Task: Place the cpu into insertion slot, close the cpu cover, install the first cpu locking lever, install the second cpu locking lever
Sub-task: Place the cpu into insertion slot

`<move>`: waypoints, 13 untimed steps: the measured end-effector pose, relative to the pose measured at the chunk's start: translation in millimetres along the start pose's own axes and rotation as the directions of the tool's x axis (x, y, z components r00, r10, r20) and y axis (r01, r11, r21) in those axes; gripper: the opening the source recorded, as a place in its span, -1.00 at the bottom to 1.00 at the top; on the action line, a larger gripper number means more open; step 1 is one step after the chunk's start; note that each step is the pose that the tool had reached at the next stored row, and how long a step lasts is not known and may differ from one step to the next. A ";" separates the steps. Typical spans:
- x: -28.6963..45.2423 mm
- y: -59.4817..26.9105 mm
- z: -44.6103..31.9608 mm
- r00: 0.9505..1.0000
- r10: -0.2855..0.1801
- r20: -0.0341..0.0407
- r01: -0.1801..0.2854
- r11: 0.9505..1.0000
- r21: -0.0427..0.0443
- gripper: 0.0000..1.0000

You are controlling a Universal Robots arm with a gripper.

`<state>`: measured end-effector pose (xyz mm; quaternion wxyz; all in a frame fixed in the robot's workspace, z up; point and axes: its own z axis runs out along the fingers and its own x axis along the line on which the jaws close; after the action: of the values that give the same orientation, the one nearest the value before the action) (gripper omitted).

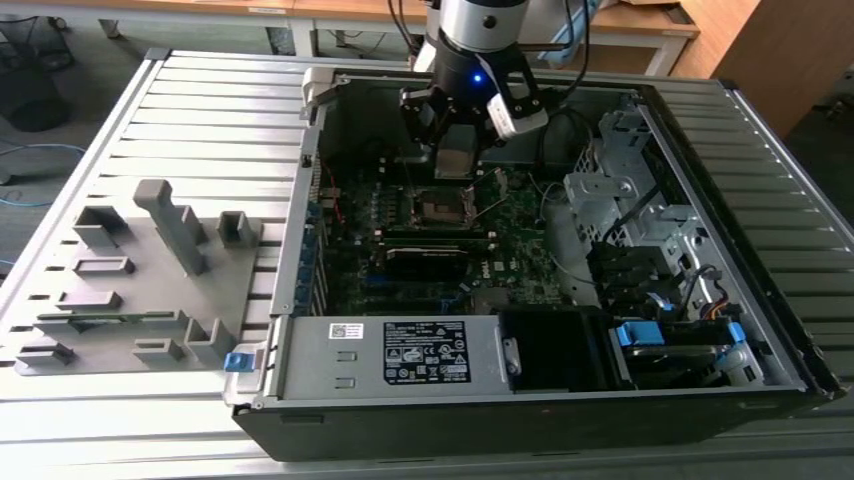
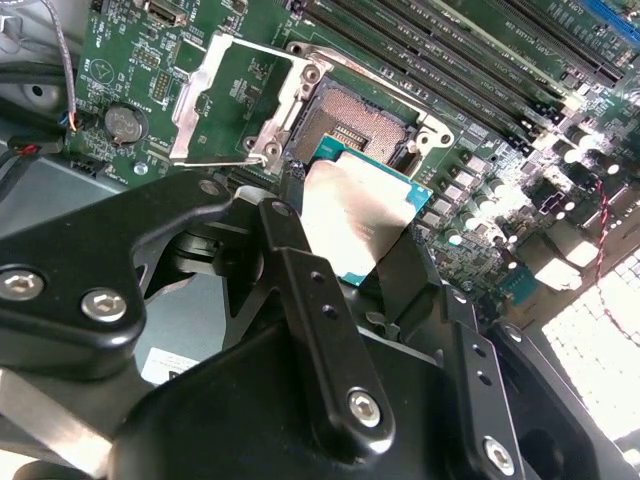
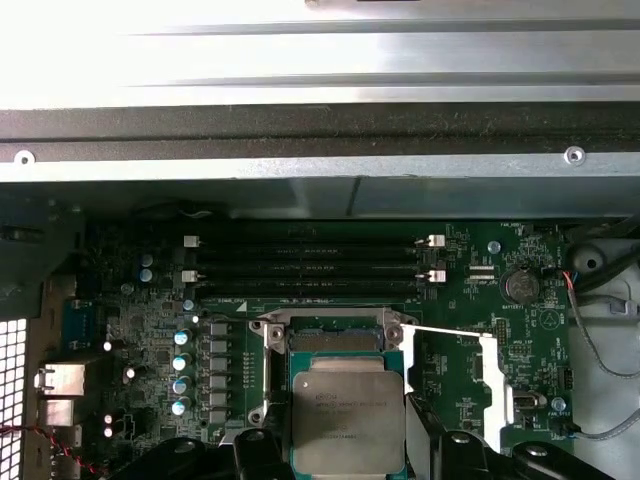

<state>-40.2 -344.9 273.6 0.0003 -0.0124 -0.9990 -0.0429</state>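
The claw [image 2: 352, 225] is matte black metal with chunky bolted links. Its two flat fingers [image 2: 300, 260] are clamped on opposite edges of the cpu [image 2: 350, 205], so it's definitely got a grip on it. The chip is a small flat square with a dull silver-tan brushed lid and a thin green-blue border around it. There's some faint print on top.

The insertion slot [image 2: 355, 125] sits just past the fingertips. It's a square black socket with a fine grainy bed of contacts and a silver metal rim with screws at the corners. In both wrist views the chip's far edge overlaps the near side of the socket. In the exterior view it hangs above the socket, so it's not seated.

The cpu cover [image 2: 292, 108] is a thin shiny metal frame with a square window. It's flipped open and lies off to one side of the claw, right beside the socket. The dark green motherboard [image 3: 500, 290] shows through the window.

The long black memory sticks [image 3: 310, 258] lie beyond the socket, farther from the claw.
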 end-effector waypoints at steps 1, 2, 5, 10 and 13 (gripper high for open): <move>0.2 0.0 0.2 1.000 0.000 0.000 0.000 1.000 0.000 0.08; 0.5 -0.1 0.7 1.000 0.000 0.001 0.000 1.000 0.000 0.08; 1.3 -0.2 2.3 1.000 0.000 0.002 0.000 1.000 0.001 0.08; 2.9 -0.5 4.3 1.000 0.000 0.004 0.000 1.000 0.005 0.08; 3.8 -0.7 6.8 1.000 0.000 0.006 0.000 1.000 0.007 0.08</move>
<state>-44.0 -344.9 266.8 -0.0025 -0.0123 -0.9992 -0.0392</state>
